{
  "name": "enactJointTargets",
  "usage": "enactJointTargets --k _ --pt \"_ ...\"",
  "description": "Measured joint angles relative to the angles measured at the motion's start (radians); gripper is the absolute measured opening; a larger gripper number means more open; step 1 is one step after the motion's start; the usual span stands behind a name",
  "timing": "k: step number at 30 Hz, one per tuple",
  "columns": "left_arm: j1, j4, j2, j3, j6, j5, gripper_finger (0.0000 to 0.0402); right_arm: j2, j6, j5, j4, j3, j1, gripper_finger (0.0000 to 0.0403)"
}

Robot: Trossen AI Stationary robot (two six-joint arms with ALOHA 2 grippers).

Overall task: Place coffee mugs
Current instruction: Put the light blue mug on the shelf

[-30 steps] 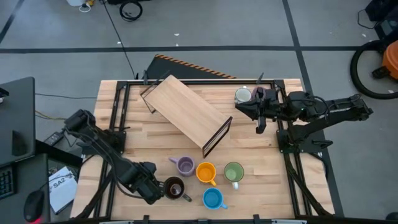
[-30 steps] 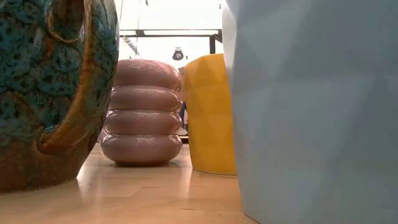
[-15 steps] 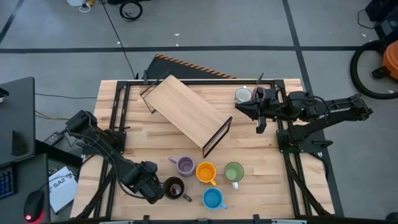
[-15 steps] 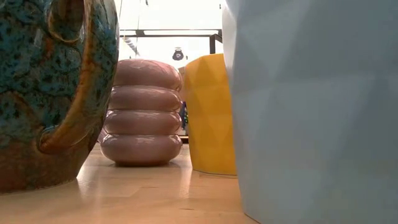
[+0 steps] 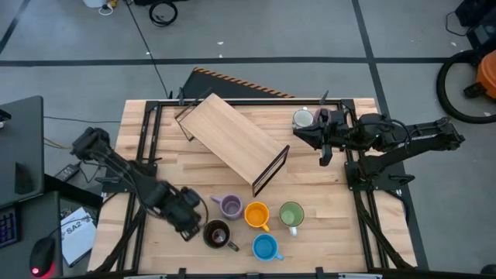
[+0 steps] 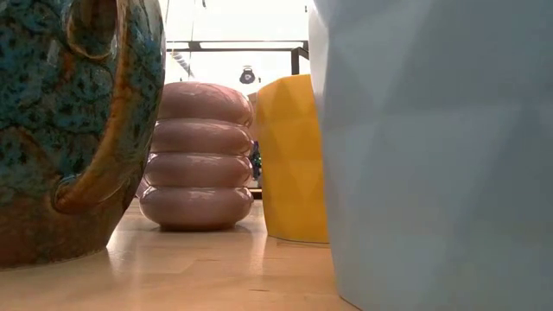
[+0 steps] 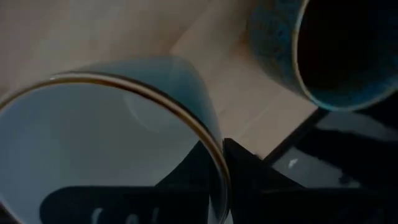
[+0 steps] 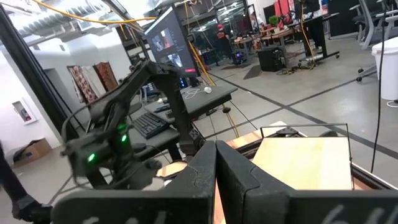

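My left gripper [image 5: 186, 215] stands near the table's near left and is shut on a pale mug with a thin brown rim [image 7: 106, 143]. The gripper hides this mug in the high view. Beside it on the table stands the dark brown speckled mug [image 5: 217, 233]. The lilac [image 5: 230, 205], orange [image 5: 256, 215], green [image 5: 291, 215] and blue [image 5: 265, 246] mugs stand upright in a cluster. A white mug [image 5: 302, 118] stands at the far right. My right gripper [image 5: 298, 135] waits shut beside the white mug, apart from it. My left gripper holds the pale mug by its rim [image 7: 214, 149]. One finger [image 7: 124, 205] is inside the mug and the other [image 7: 249, 168] is outside. The fingers come from above, pointing steeply down. The mug's base is clear of the table.
A wooden board on black metal frames [image 5: 232, 143] lies slantwise across the table's far middle. Black rails run along the table's left [image 5: 143, 155] and right [image 5: 356, 194] sides. In the low view, the speckled [image 6: 69, 130], lilac [image 6: 197, 155], orange [image 6: 294, 160] and blue [image 6: 432, 147] mugs stand close.
My left gripper has gone from beside the near edge toward the far side and a little up, nearer the lilac mug, and its wrist has rolled. The dark brown mug and the other mugs on the table have stayed where they were.
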Motion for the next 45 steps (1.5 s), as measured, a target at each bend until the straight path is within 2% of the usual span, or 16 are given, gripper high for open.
enactJointTargets --k 4,6,11,15,18,22,24,26,29,36,40,45 --pt "0.07 -0.119 -0.086 0.0 0.109 0.002 0.0032 0.0 0.006 -0.001 0.0 0.0 0.0 0.0016" --pt "0.108 -0.121 -0.122 0.0 0.191 0.005 0.0032 0.003 0.006 0.0 0.001 0.0 0.0 0.0016" --pt "0.2 -0.108 -0.219 0.001 0.449 -0.014 0.0032 0.022 0.009 0.001 0.001 0.0 0.0 0.0016" --pt "0.268 -0.146 -0.264 0.068 0.666 -0.053 0.0032 0.046 0.028 0.002 0.005 0.0 0.0 0.0016" --pt "0.307 -0.187 -0.276 0.16 0.886 -0.142 0.0032 0.06 0.027 0.008 0.027 0.0 -0.001 0.0016" --pt "0.346 -0.218 -0.275 0.271 1.181 -0.353 0.0032 0.074 0.027 0.058 0.085 0.0 -0.007 0.0016" --pt "0.372 -0.211 -0.274 0.299 1.346 -0.452 0.0032 0.081 0.025 0.095 0.111 0.0 -0.013 0.0016" --pt "0.416 -0.209 -0.274 0.301 1.513 -0.498 0.0032 0.091 0.025 0.129 0.156 0.0 -0.022 0.0016" --pt "0.514 -0.206 -0.272 0.28 1.732 -0.486 0.0032 0.106 0.027 0.16 0.223 0.0 -0.04 0.0016" --pt "0.763 -0.122 -0.271 0.224 2.226 -0.317 0.0032 0.144 0.094 0.165 0.303 0.0 -0.087 0.0016" --pt "0.915 -0.112 -0.245 0.211 2.37 -0.222 0.0032 0.163 0.154 0.164 0.313 0.0 -0.098 0.0016" --pt "1.051 -0.047 -0.176 0.21 2.504 -0.208 0.0032 0.188 0.166 0.164 0.377 0.0 -0.097 0.0016"
